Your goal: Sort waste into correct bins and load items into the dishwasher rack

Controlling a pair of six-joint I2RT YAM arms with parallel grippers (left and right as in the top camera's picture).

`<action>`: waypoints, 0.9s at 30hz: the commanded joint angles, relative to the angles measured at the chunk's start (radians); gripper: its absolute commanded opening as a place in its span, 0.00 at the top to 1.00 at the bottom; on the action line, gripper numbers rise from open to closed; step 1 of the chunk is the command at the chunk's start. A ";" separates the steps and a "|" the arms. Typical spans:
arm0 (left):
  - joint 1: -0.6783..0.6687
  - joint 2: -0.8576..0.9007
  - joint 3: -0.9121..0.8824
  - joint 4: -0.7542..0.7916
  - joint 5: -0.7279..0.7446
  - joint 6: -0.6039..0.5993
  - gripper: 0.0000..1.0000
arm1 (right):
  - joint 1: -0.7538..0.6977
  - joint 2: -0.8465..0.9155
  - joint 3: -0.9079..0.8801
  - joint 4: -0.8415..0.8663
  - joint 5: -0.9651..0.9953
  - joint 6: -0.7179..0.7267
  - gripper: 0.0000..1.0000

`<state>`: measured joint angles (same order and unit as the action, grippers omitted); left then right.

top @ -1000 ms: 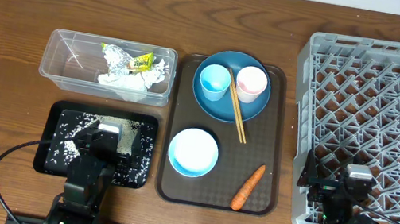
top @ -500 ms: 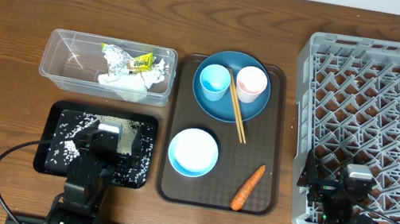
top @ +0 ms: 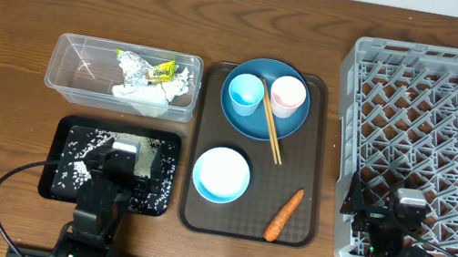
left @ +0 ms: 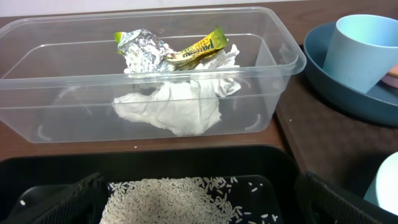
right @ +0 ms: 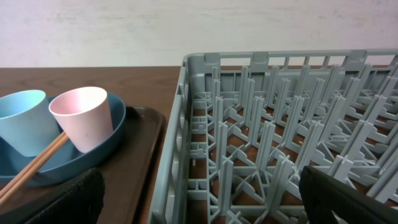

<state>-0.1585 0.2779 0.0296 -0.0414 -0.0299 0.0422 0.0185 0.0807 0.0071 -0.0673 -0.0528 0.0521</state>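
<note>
The left tool (top: 122, 154) stands wide open and holds nothing; it hangs over the black tray (top: 57, 177), which lies at the table's (top: 17, 12) near edge, toward the left, strewn with white rice (top: 75, 169). The right tool (top: 408, 205) is also spread wide and empty, above the near edge of the grey rack (top: 453, 109), close to its left corner. The rack fills the right side of the table.

Just beyond the black tray sits the clear tub (top: 80, 77) with crumpled wrappers (top: 153, 81) in it. In the middle of the table lies the brown tray (top: 317, 152). The carrot (top: 283, 215) rests on it in the near right corner, tilted, apart from everything else. The white-and-blue bowl (top: 222, 174) sits upright at the tray's near left. At its far end is the blue plate (top: 248, 124), which carries the light blue cup (top: 244, 94) and the pink cup (top: 288, 94), side by side and both upright. The chopsticks (top: 271, 128) lie between the cups and reach over the plate's near rim onto the tray.
</note>
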 commanded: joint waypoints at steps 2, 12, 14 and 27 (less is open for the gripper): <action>-0.002 -0.006 -0.026 -0.026 -0.014 0.010 0.01 | -0.001 -0.003 -0.002 -0.004 0.000 -0.005 0.01; -0.002 -0.015 -0.026 -0.026 -0.014 0.010 0.01 | -0.001 -0.003 -0.002 -0.004 0.000 -0.005 0.01; -0.002 -0.030 -0.026 -0.027 -0.014 0.010 0.01 | -0.001 -0.003 -0.002 -0.004 0.000 -0.005 0.01; 0.096 -0.277 -0.026 -0.019 -0.014 0.009 0.01 | -0.001 -0.003 -0.002 -0.004 0.000 -0.005 0.01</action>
<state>-0.0902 0.0357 0.0296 -0.0414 -0.0296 0.0422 0.0185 0.0807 0.0071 -0.0673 -0.0528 0.0521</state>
